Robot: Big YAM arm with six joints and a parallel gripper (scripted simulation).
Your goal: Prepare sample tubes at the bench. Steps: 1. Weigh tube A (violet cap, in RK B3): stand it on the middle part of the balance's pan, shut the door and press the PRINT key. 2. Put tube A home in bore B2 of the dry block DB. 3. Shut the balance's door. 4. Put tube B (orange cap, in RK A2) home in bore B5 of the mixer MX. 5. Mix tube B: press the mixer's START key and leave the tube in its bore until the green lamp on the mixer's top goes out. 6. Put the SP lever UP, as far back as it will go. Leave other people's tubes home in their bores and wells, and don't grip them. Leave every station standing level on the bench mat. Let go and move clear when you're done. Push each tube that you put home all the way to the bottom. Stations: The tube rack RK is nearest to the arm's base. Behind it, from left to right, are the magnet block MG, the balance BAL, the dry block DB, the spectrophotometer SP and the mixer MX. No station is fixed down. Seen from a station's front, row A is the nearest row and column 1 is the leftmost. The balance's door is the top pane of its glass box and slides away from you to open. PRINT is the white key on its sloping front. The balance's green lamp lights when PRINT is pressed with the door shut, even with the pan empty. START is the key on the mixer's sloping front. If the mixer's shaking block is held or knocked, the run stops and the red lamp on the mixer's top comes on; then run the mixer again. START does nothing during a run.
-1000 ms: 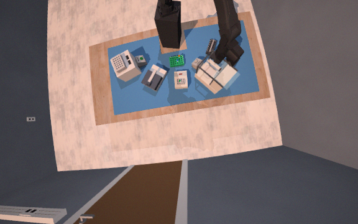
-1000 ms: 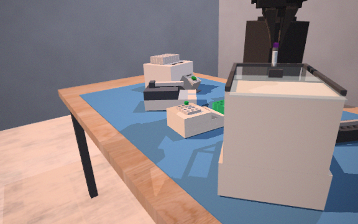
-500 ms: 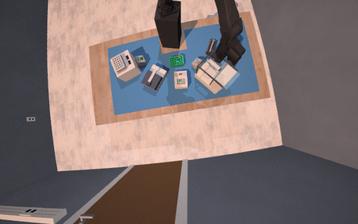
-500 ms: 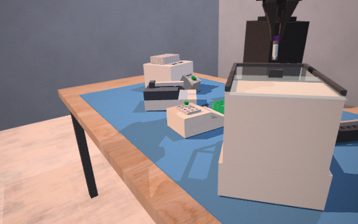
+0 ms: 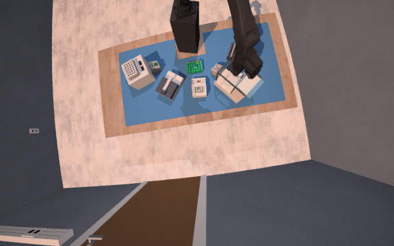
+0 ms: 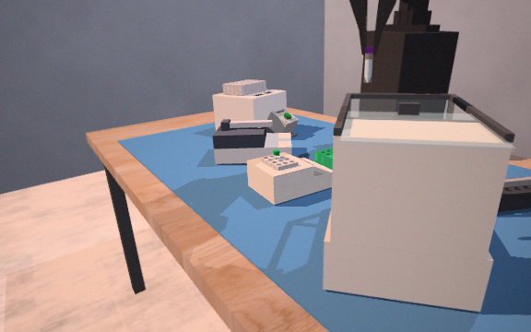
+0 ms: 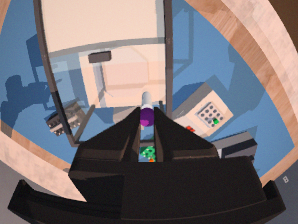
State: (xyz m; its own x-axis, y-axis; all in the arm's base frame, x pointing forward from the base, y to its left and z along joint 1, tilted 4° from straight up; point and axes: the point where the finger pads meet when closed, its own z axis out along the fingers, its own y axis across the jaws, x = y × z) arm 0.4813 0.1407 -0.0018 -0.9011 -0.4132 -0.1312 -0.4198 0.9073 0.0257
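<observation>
My gripper (image 6: 369,50) (image 7: 147,113) is shut on tube A's violet cap (image 6: 369,49) (image 7: 147,118). Tube A hangs upright, clear above the balance (image 5: 229,91) (image 6: 418,194) in the exterior view. The balance's door is slid back, its dark handle (image 6: 408,109) (image 7: 99,56) away from the box's front; the front of the top is open. The dry block (image 5: 204,93) (image 6: 289,186) holds one green-capped tube (image 6: 277,152) (image 7: 216,121). Tube B's orange cap (image 5: 197,61) (image 7: 151,160) shows in the green rack (image 5: 190,67) (image 6: 324,158). The mixer (image 5: 145,80) (image 6: 247,111) stands far from my gripper; its top lamps look dark.
The spectrophotometer (image 5: 174,92) (image 6: 238,154) stands between dry block and mixer, its pale lever (image 5: 167,83) (image 6: 249,124) lying flat. The magnet block (image 5: 231,51) (image 6: 525,195) (image 7: 65,120) is beside the balance. The balance's tall glass walls and dark rails stand below my gripper.
</observation>
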